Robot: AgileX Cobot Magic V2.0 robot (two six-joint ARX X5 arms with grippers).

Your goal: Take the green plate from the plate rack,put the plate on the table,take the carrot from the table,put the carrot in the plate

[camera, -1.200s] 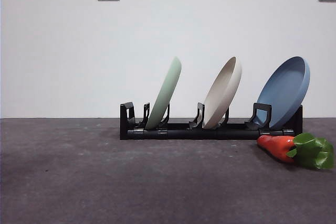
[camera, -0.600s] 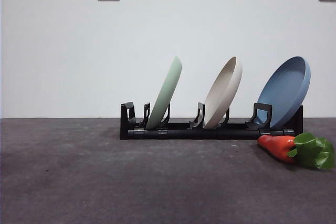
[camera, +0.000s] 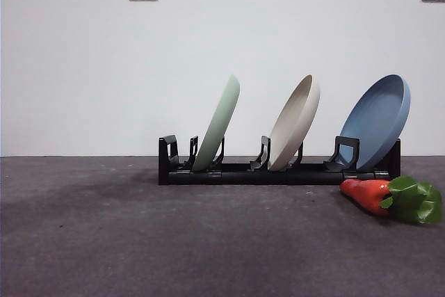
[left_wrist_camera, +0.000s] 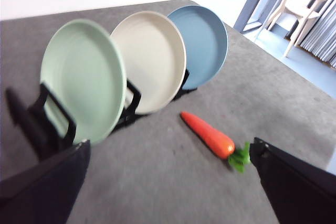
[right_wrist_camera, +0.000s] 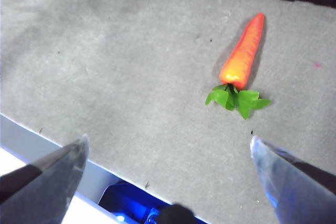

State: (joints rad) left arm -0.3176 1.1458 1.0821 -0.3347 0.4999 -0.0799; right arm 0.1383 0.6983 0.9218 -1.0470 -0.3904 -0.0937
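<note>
The green plate (left_wrist_camera: 83, 77) stands on edge in the plate rack's (camera: 278, 172) end slot, leaning, face toward the left fingers (left_wrist_camera: 168, 182). They are spread wide, well short of it; the right fingers (right_wrist_camera: 168, 177), also spread, hover above the carrot (right_wrist_camera: 242, 59) on the counter (camera: 174, 241).

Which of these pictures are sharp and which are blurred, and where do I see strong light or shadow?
Front view: sharp, evenly lit; the green plate and carrot are crisp, with a soft shadow on the table. Left wrist view: blurred throughout, the plate rack smeared. Right wrist view: washed out, the table pale, the carrot bright.
</note>
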